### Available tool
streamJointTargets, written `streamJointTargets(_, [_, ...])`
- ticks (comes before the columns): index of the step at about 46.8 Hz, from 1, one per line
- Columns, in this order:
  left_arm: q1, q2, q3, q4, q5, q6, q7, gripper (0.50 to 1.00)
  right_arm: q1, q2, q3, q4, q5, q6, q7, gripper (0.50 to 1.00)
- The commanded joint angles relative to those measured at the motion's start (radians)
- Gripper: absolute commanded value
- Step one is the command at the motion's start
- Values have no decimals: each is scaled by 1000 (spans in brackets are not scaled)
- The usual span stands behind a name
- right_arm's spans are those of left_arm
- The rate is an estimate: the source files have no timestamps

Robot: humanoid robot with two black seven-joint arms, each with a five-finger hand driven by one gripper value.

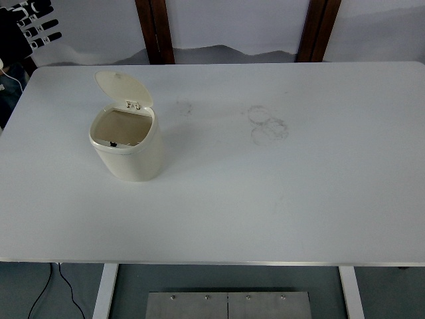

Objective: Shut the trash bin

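A small cream trash bin (pixel 131 158) stands on the white table (pixel 279 199), left of the middle. Its round lid (pixel 123 88) is hinged at the far rim and stands up, open, so the inside shows. My left hand (pixel 30 30) is black with white marks. It is raised at the picture's top left corner, beyond the table's far left corner and well apart from the bin. My right arm is out of view.
Faint grey ring marks (pixel 267 123) show on the table right of the bin. Two brown posts (pixel 156 30) (pixel 319 30) stand behind the far edge. A black cable (pixel 40 292) hangs under the near left corner.
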Motion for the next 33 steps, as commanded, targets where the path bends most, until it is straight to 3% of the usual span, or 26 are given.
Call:
streamJointTargets(1, [-272,-2,112,-34,1,-5,19,1000,0,0,-1,0,0,-1,0,995])
streamJointTargets(11, [-490,-31,343,-55,41,-63,42,1000,0,0,-1,0,0,0,0,995])
streamJointTargets(27, [-632,-48,433,-66,69,-72,73,1000,0,0,-1,0,0,0,0,995])
streamJointTargets(33, [-700,-79,524,-71,144,-111,73,1000,0,0,-1,0,0,0,0,995])
